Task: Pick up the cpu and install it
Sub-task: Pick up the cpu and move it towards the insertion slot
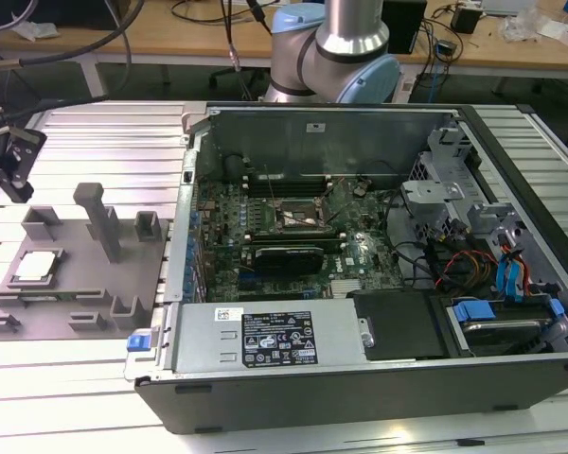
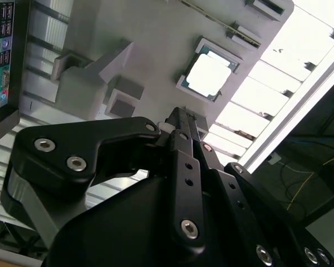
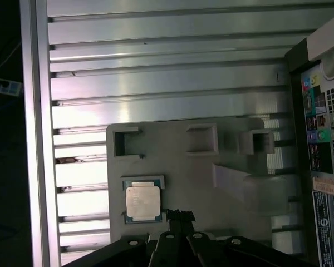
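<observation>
The cpu [image 1: 33, 268], a small square chip with a pale silver top, lies flat in a recess of the grey tray [image 1: 85, 288] at the exterior view's left. Both wrist views look down on the cpu [image 2: 209, 77] [image 3: 143, 201] in the tray [image 2: 156, 50] [image 3: 200, 167]. My gripper [image 1: 5, 165] hangs in the air above the tray's far left end, apart from the chip. Its black fingertips [image 2: 181, 119] [image 3: 180, 216] are together, shut on nothing. The dark metal-framed socket [image 1: 298, 218] sits on the motherboard inside the open computer case.
The open computer case [image 1: 379, 284] lies at the exterior view's right, with cables, drive bays and a power supply [image 1: 275, 336]. Upright blocks, among them a tall post [image 1: 99, 218], rise from the tray. Everything rests on a ribbed aluminium table [image 1: 76, 378].
</observation>
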